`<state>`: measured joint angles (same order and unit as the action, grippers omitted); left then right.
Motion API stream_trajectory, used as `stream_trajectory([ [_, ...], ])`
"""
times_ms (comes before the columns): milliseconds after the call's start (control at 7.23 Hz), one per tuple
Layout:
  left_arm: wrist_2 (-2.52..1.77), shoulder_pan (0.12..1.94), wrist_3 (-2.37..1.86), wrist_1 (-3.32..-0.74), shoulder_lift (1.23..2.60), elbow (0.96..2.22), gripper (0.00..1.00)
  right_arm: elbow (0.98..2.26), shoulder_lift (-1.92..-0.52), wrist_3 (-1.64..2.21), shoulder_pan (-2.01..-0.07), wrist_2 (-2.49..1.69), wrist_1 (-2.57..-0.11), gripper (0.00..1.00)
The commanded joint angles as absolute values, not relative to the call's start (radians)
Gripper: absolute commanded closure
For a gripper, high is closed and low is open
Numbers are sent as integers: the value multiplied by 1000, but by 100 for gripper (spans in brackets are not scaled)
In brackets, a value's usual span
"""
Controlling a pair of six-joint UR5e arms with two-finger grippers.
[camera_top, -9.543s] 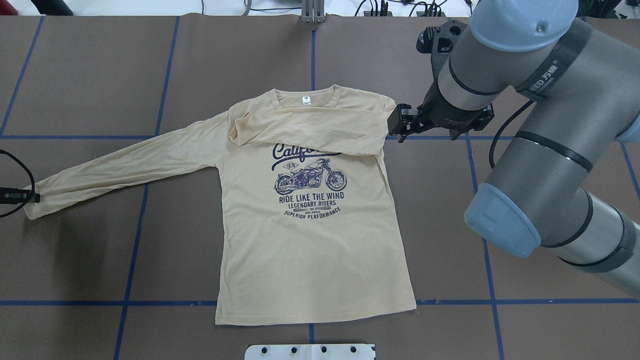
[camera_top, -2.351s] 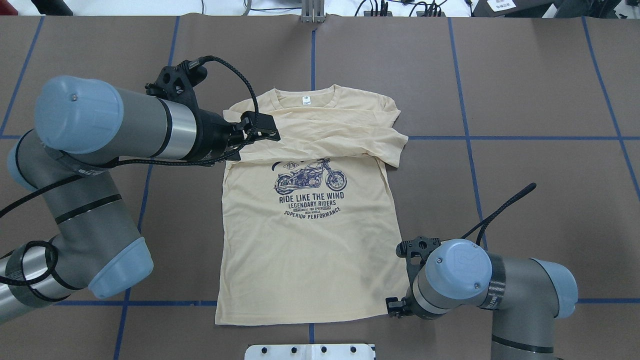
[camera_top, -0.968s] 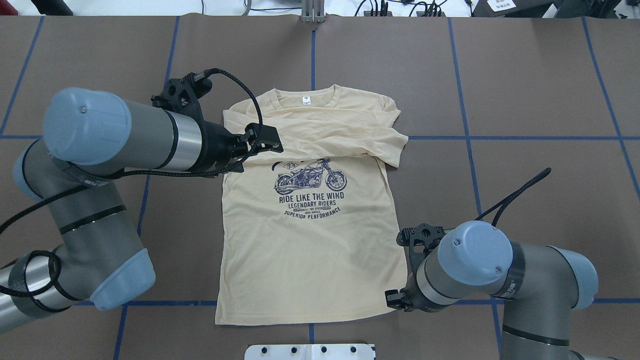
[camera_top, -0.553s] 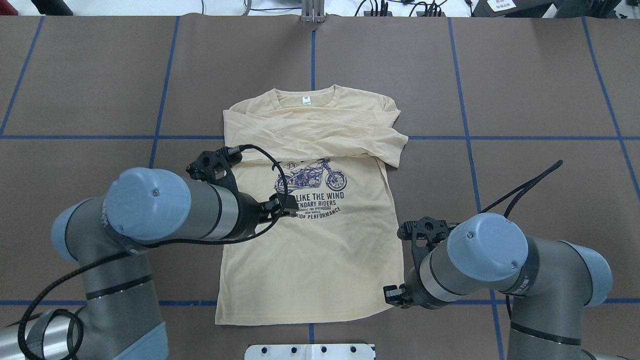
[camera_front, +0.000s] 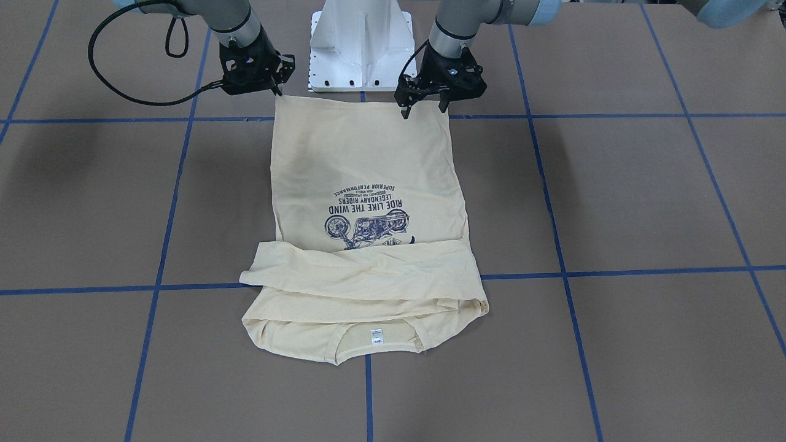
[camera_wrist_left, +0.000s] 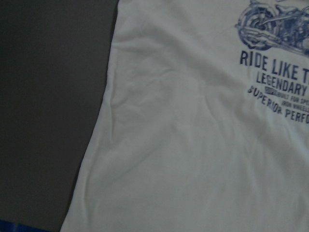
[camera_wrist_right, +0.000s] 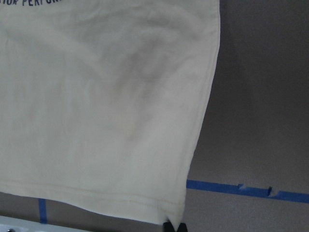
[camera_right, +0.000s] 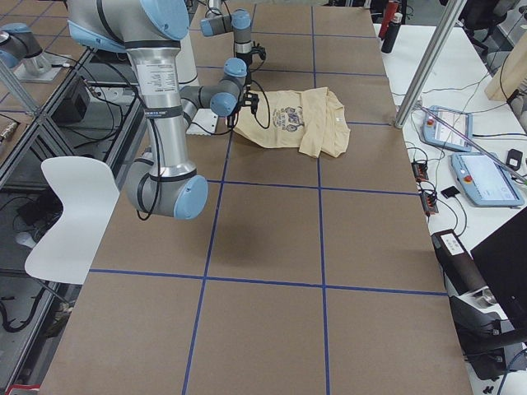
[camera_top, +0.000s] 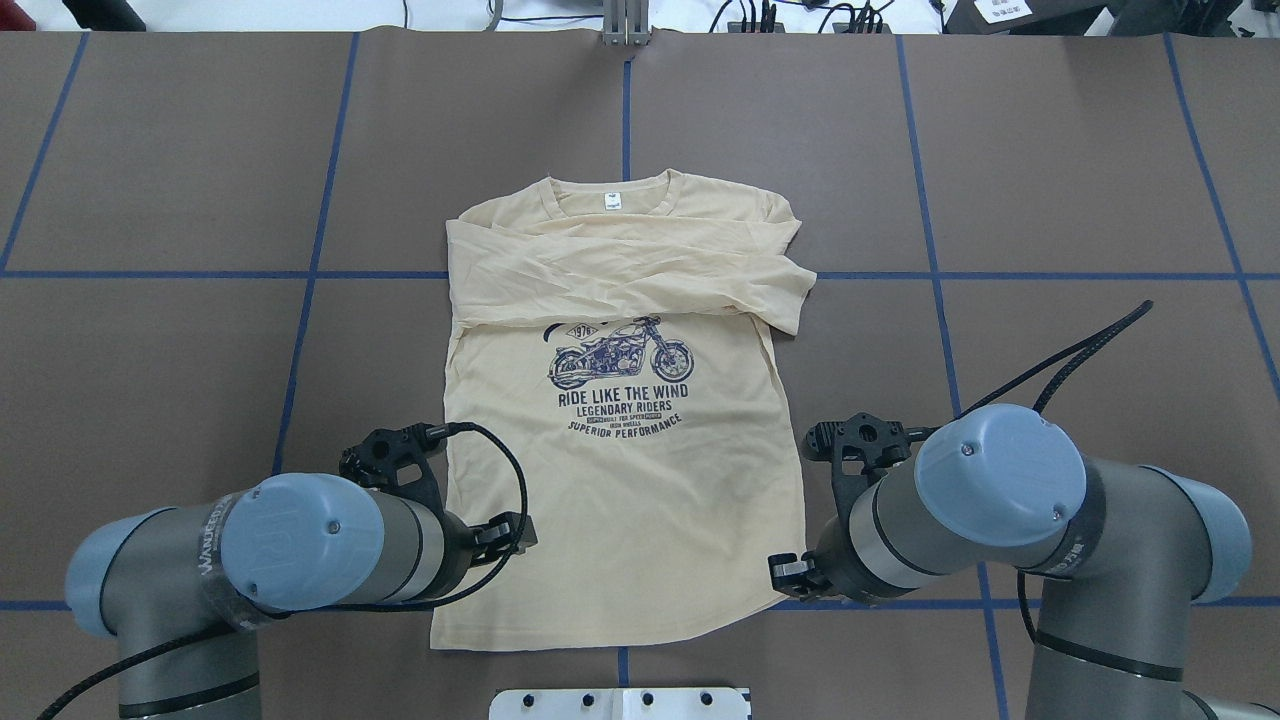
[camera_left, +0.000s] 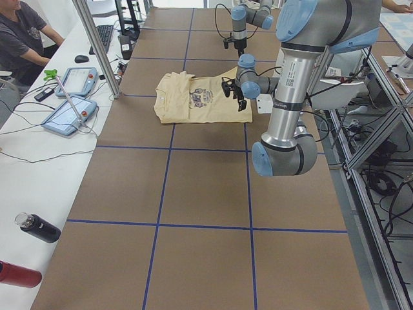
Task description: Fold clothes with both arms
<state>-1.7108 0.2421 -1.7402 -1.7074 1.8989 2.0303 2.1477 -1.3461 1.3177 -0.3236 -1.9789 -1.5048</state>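
Left gripper [camera_front: 424,110] hangs wide above the shirt's [camera_top: 620,500] hem; right gripper [camera_top: 787,578] is narrow, nipping the other hem corner near the table's [camera_top: 1100,150] robot-side edge. Likely next: left drops, pinches, both fold collarward.

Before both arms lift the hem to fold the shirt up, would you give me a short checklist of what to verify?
1. Sleeves folded across the chest of the shirt: ok.
2. Lower body lying flat: not ok, the right tool holds one hem corner up.
3. Left tool open: ok.
4. Left tool down on the hem: not ok, it hangs above the cloth.
5. Right tool at its hem corner: ok.
6. Right tool gripping that corner: ok.
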Motion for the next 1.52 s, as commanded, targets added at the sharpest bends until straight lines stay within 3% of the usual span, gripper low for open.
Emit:
stream_trajectory([
  [0, -1710, 213, -1744, -1704, 1856, 2028, 18, 2149, -1345, 1318, -327, -1979, -1505, 100],
  [830, -1710, 144, -1750, -1703, 1832, 2023, 19, 2149, -1344, 1316, -350, -1985, -1505, 100],
  [1383, -1712, 141, -1749, -1704, 1835, 2019, 28, 2151, -1345, 1316, -386, -2035, -1503, 100],
])
